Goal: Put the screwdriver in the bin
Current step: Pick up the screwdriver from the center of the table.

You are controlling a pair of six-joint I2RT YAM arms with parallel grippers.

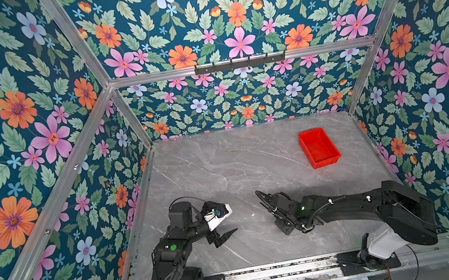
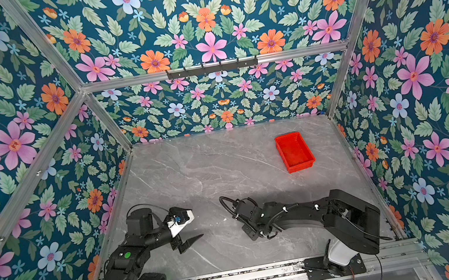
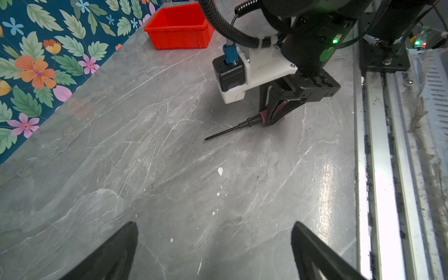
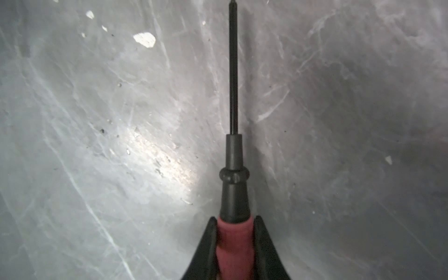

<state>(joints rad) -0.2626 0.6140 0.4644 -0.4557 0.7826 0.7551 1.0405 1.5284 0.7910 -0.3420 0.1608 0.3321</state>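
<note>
In the right wrist view my right gripper (image 4: 235, 219) is shut on the red-pink handle of the screwdriver (image 4: 233, 169), whose thin black shaft points straight out from the jaws. The left wrist view shows the same grip from the side: the right gripper (image 3: 271, 118) points down at the table and the screwdriver (image 3: 249, 121) lies low along the surface. In both top views that grip is hidden under the right wrist (image 1: 282, 214). The red bin (image 1: 327, 162) (image 2: 301, 166) (image 3: 179, 36) sits open and empty at the far right. My left gripper (image 1: 227, 219) (image 3: 214, 225) is open and holds nothing.
The grey marble table (image 1: 221, 163) is enclosed by floral walls on three sides. An aluminium rail (image 1: 270, 271) carrying both arm bases runs along the near edge. A black hook rack (image 1: 239, 62) hangs high on the back wall.
</note>
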